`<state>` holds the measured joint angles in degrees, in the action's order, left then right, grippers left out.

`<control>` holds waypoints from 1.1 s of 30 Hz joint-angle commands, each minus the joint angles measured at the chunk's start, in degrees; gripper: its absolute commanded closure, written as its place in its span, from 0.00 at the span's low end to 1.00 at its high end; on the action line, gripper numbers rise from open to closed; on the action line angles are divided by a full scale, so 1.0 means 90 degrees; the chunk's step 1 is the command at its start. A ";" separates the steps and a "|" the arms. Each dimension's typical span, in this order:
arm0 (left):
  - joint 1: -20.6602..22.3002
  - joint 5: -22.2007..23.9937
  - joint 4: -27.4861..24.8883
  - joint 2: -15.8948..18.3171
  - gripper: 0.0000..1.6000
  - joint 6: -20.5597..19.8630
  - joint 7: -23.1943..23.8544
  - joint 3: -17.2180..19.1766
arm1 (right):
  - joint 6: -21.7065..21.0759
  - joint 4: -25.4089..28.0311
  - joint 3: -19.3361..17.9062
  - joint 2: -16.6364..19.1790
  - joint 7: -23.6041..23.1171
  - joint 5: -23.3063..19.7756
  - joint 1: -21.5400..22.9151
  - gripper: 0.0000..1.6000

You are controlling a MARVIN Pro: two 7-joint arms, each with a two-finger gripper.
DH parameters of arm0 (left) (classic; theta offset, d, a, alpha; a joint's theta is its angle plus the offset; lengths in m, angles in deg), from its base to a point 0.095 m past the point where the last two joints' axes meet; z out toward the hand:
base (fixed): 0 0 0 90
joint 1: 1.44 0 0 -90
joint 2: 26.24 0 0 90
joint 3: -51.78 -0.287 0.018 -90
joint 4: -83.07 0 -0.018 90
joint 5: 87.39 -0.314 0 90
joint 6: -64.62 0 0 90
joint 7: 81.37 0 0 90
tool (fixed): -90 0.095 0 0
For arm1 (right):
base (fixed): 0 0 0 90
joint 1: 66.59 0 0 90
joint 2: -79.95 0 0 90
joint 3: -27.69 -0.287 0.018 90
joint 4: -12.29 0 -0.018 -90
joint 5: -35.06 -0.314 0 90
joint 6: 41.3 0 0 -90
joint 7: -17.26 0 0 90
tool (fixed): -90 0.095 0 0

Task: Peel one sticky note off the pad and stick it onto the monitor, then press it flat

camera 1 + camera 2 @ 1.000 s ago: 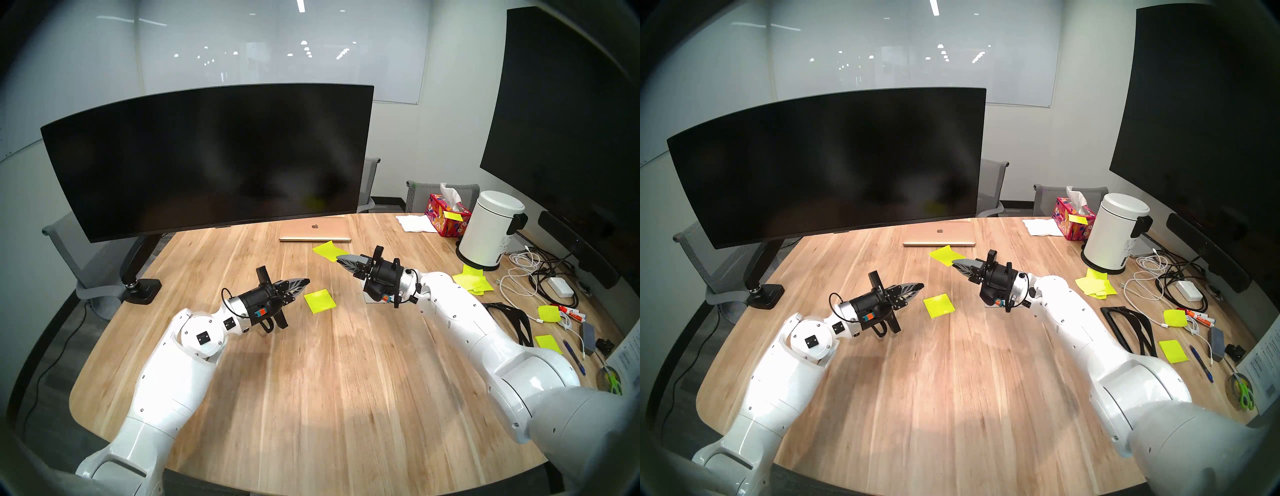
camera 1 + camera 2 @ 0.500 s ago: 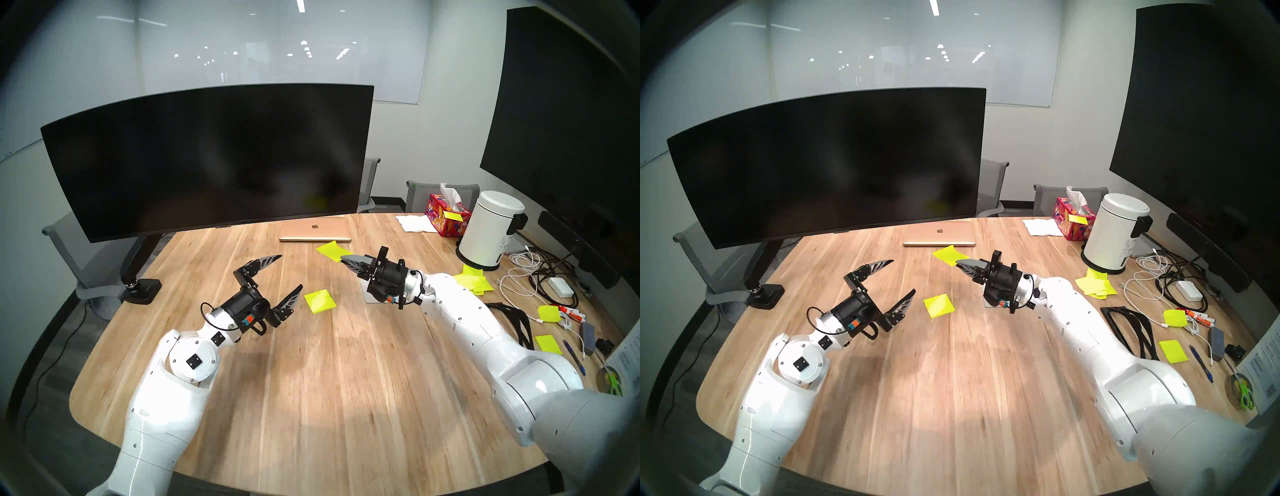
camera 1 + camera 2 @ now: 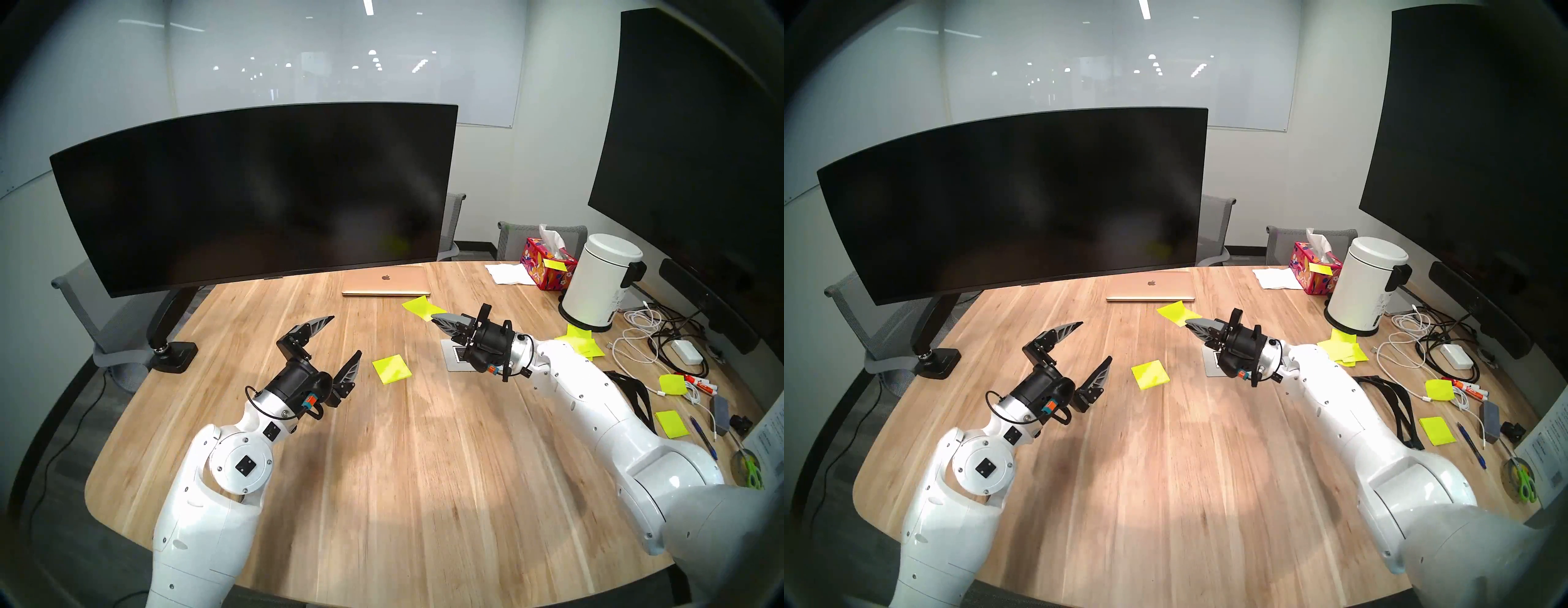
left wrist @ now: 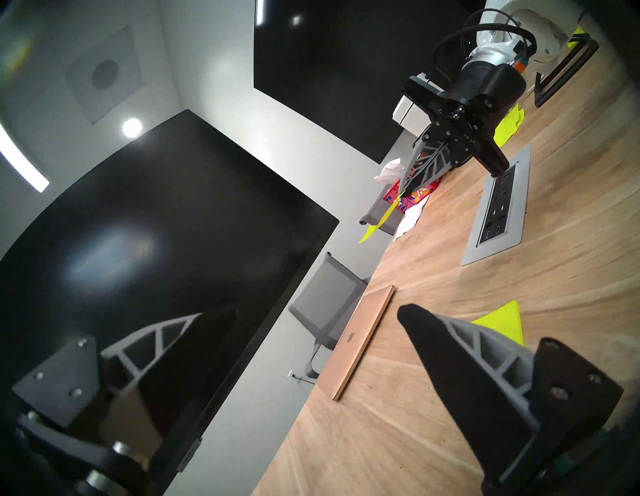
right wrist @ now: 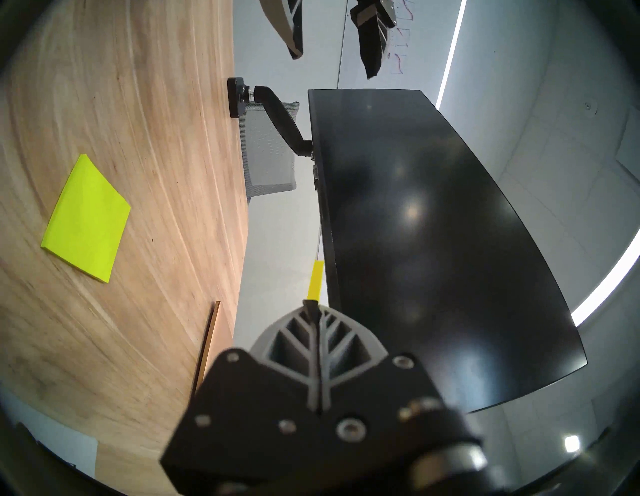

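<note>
Filling the far left of my view, the monitor [image 3: 254, 195] stands blank and black on its jointed arm mount [image 3: 167, 327], clamped at the edge of the wooden table [image 3: 382, 467]. A second, flat black screen [image 3: 695, 140] hangs on the right wall. Behind the table's middle lies a closed gold laptop [image 3: 386, 283]; to the right stand a white canister [image 3: 600, 282] and a floral tissue box [image 3: 547, 265], with a heap of yellow notes [image 3: 581, 344] and tangled cables [image 3: 649, 335] nearer me.

I have the left gripper [image 3: 345, 337] raised above the table with its fingers spread wide and nothing between them. Just to its right, flat on the wood, lies the pad [image 3: 391, 368], touched by neither arm.

My right gripper [image 3: 439, 319] points toward the monitor, its fingers pressed together on one edge of the sticky note [image 3: 422, 306]. The sheet juts out past the fingertips, in the air in front of the laptop and well short of the screen. From the right wrist it shows edge-on as a thin yellow strip [image 5: 317, 284] beside the monitor's lower bezel.
</note>
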<state>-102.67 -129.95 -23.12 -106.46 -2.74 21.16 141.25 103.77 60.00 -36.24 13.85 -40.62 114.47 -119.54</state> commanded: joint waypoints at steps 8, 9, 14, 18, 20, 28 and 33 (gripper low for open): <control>-0.0200 -0.0257 -0.0384 -0.0201 0.00 -0.0269 -0.0200 -0.0080 | -0.0008 -0.0454 -0.0129 0.0339 -0.0109 -0.0320 0.0582 1.00; -0.0203 -0.0267 -0.0388 -0.0204 0.00 -0.0279 -0.0206 -0.0083 | -0.0008 -0.0533 -0.0119 0.0311 -0.0126 -0.0416 0.0624 1.00; -0.0214 -0.0302 -0.0402 -0.0213 0.00 -0.0313 -0.0226 -0.0093 | -0.0008 -0.0666 -0.0012 0.0229 -0.0045 -0.0204 0.0758 1.00; -0.0217 -0.0319 -0.0406 -0.0215 0.00 -0.0330 -0.0235 -0.0098 | -0.0008 -0.0745 -0.0026 0.0059 0.0012 -0.0224 0.0811 1.00; -0.0217 -0.0325 -0.0407 -0.0216 0.00 -0.0337 -0.0239 -0.0100 | -0.0038 -0.0683 0.0015 0.0062 0.0104 -0.0111 0.0810 1.00; -0.0224 -0.0332 -0.0415 -0.0222 0.00 -0.0336 -0.0250 -0.0099 | -0.0487 -0.0462 -0.0001 0.0182 0.0698 0.0252 0.0569 1.00; -0.0225 -0.0326 -0.0415 -0.0222 0.00 -0.0331 -0.0251 -0.0098 | -0.0661 -0.0464 -0.0144 0.0247 0.1015 0.0279 0.0423 1.00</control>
<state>-104.90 -133.11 -25.26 -108.28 -6.00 19.43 140.20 100.11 54.54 -36.06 14.92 -35.96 117.10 -114.93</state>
